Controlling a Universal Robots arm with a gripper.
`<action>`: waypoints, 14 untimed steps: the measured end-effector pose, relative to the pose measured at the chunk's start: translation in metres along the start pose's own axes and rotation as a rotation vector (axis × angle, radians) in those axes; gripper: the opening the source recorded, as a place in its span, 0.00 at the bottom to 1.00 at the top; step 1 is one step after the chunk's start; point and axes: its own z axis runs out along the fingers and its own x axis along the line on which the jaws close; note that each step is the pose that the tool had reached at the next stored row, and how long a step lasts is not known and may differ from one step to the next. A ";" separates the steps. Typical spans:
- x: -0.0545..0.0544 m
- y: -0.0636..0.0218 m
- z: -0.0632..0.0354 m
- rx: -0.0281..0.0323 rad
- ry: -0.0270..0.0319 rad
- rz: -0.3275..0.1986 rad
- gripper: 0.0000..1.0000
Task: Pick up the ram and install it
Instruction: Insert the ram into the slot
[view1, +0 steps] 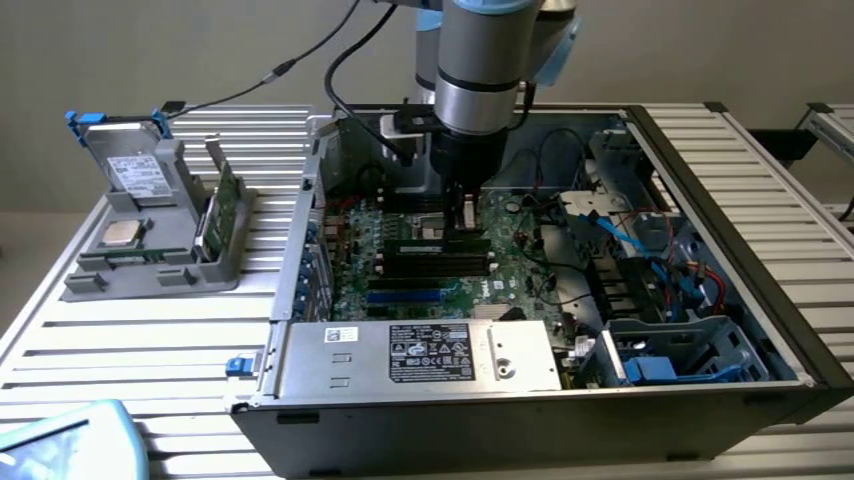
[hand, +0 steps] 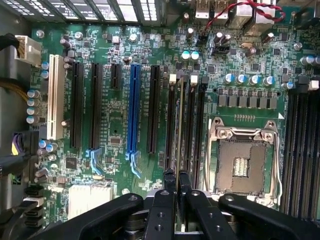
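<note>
Exterior view, from its left: a grey parts tray (view1: 134, 272) stands beside the open computer case (view1: 534, 440), where the gripper (view1: 466, 205) reaches down to the motherboard (view1: 400, 282). In the wrist view, its jaws pinch narrowly on the ram (hand: 180, 125), held edge-on over the memory slots (hand: 200, 130). My judgement: a slight tilt or offset could jam the stick against a slot wall

A silver-and-blue robot arm (view1: 478, 60) is pictured reaching into an open black computer case (view1: 747, 300), its black gripper (view1: 467, 212) closed on a thin dark-green ram stick (view1: 469, 228) above the green motherboard (view1: 427, 275).
</note>
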 end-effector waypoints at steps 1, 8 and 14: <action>0.000 -0.0001 0.0017 0.0000 -0.0001 0.000 0.14; 0.000 -0.0003 0.0077 -0.0001 0.0003 0.000 0.14; 0.000 -0.0003 0.0078 -0.0007 0.0160 0.001 0.14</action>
